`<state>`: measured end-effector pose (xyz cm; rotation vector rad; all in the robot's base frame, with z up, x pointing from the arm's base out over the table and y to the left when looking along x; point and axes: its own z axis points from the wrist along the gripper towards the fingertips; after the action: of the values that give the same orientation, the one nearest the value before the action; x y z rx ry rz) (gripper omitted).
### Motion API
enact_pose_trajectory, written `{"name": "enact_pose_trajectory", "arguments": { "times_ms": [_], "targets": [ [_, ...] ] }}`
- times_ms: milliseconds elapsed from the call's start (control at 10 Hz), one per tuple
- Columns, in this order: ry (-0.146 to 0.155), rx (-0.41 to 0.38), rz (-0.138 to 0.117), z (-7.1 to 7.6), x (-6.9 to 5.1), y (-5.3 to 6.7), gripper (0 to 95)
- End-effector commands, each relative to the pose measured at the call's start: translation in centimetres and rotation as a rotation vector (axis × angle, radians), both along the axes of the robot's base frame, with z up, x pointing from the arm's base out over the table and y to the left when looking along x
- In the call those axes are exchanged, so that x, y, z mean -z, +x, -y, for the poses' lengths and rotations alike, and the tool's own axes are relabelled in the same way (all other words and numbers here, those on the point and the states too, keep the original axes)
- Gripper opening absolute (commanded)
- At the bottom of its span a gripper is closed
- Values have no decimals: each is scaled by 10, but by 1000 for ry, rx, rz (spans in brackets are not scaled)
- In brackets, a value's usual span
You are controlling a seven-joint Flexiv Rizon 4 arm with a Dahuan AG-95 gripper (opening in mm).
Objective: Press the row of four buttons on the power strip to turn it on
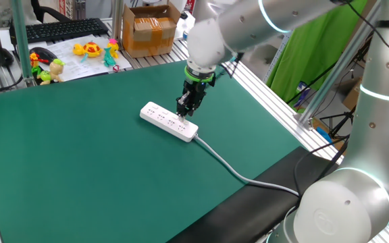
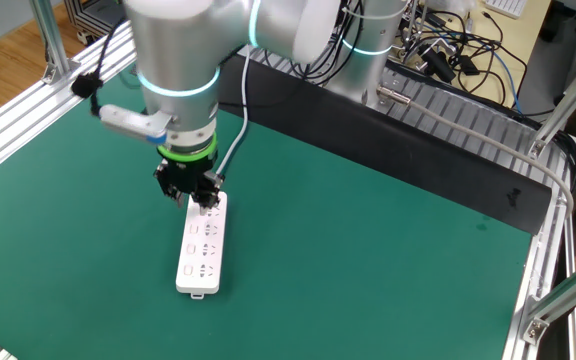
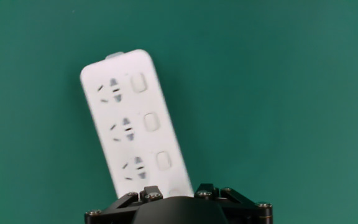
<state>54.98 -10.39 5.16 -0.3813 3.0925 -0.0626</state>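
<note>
Gripper [image 3: 178,208] housing fills the near edge of my hand view; whether the fingers are open or shut I can't tell, and I'm holding nothing. Strip [image 3: 135,121] lies flat on the mat [image 3: 278,93] below me. Buttons [image 3: 151,121] are small: drift sideways and I'll jab a socket or shove the strip.

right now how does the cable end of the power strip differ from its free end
The cable end of the power strip sits under the hand, while the free end lies uncovered. The cable end runs into a white cable trailing off the green mat; the free end has nothing attached. In the hand view, the free end's buttons show plainly, but the cable end is hidden behind the hand. Both are white with rounded corners.
</note>
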Motion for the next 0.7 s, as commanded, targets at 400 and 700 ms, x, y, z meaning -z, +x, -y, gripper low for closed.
{"name": "enact_pose_trajectory", "arguments": {
  "times_ms": [400, 700],
  "targets": [
    [9, 1, -23, 18, 10, 10, 380],
    [15, 1, -27, 16, 11, 9, 380]
  ]
}}
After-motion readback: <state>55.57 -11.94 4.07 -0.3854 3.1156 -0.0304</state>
